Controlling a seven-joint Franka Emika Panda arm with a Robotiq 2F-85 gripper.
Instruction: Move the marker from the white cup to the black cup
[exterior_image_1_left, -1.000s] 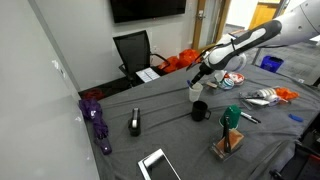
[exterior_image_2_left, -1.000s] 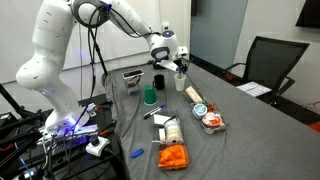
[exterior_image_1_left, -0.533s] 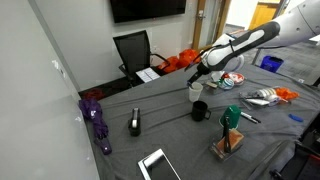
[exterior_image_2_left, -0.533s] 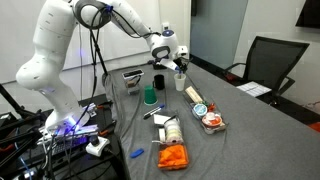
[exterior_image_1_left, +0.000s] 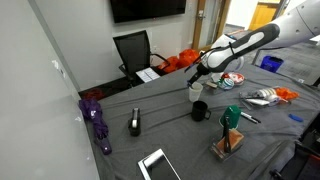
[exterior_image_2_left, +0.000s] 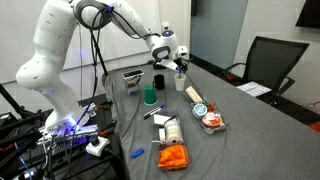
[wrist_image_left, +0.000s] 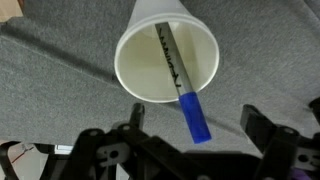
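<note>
Wrist view looks straight down into the white cup (wrist_image_left: 128, 62), where the marker (wrist_image_left: 176, 68) leans across the inside, its lower end down in the cup. Its blue cap (wrist_image_left: 196, 116) sticks out over the rim on the side nearest the gripper (wrist_image_left: 195, 122). The two fingers (wrist_image_left: 262, 124) are spread wide on either side of that cap, touching neither the marker nor the cup, and pinching nothing. In both exterior views the gripper (exterior_image_1_left: 197, 77) (exterior_image_2_left: 177, 66) hangs just above the white cup (exterior_image_1_left: 195, 92) (exterior_image_2_left: 180, 84). The black cup (exterior_image_1_left: 199, 111) (exterior_image_2_left: 158, 82) stands just beside the white cup on the grey table (wrist_image_left: 50, 60). A green cup (exterior_image_2_left: 150, 97) stands near the white cup, past the black one.
</note>
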